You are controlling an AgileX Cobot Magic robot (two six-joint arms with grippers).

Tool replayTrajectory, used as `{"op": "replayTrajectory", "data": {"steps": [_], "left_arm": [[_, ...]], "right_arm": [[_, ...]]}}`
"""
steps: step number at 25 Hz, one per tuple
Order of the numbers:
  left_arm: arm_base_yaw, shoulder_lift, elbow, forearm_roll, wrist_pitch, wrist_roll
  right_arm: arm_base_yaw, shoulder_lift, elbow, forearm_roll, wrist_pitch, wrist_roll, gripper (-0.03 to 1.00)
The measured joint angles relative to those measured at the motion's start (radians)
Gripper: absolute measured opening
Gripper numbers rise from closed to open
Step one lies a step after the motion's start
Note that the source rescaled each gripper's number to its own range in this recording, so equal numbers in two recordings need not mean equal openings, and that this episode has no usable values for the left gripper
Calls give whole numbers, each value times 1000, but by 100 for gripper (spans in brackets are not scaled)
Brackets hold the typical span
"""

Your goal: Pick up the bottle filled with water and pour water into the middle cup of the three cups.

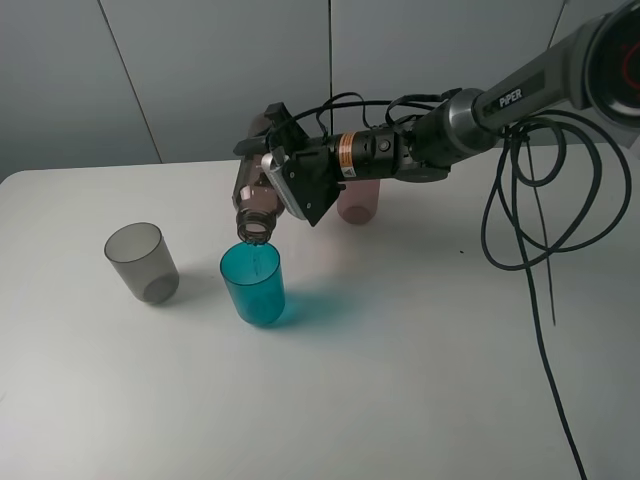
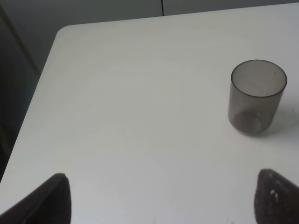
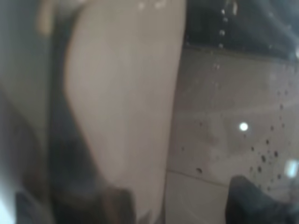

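My right gripper (image 1: 268, 172) is shut on the brownish-pink bottle (image 1: 254, 200) and holds it tipped, its threaded neck (image 1: 256, 229) pointing down just over the rim of the teal-blue middle cup (image 1: 253, 284). A thin thread of water seems to run into the cup. The smoky grey cup (image 1: 142, 263) stands to the left and also shows in the left wrist view (image 2: 256, 97). The pinkish-mauve cup (image 1: 358, 203) stands behind, partly hidden by the arm. The right wrist view shows the bottle's blurred wall (image 3: 126, 93) up close. My left gripper (image 2: 161, 198) is open, only its dark fingertips (image 2: 51, 200) showing, over bare table.
The white table (image 1: 400, 360) carries the three cups. Black cables (image 1: 530, 200) hang from the right arm down over the table's right side. The table's left edge and rounded corner (image 2: 65, 32) show in the left wrist view.
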Motion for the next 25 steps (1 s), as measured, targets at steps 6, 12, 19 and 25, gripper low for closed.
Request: {"op": "replayTrajectory", "data": {"steps": [6, 12, 19, 25], "left_arm": [[0, 0, 0, 0, 0, 0], [0, 0, 0, 0, 0, 0], [0, 0, 0, 0, 0, 0], [0, 0, 0, 0, 0, 0]], "right_arm": [[0, 0, 0, 4, -2, -28, 2], [0, 0, 0, 4, -11, -32, 2], [0, -15, 0, 6, -19, -36, 2], [0, -18, 0, 6, -26, -50, 2]]}}
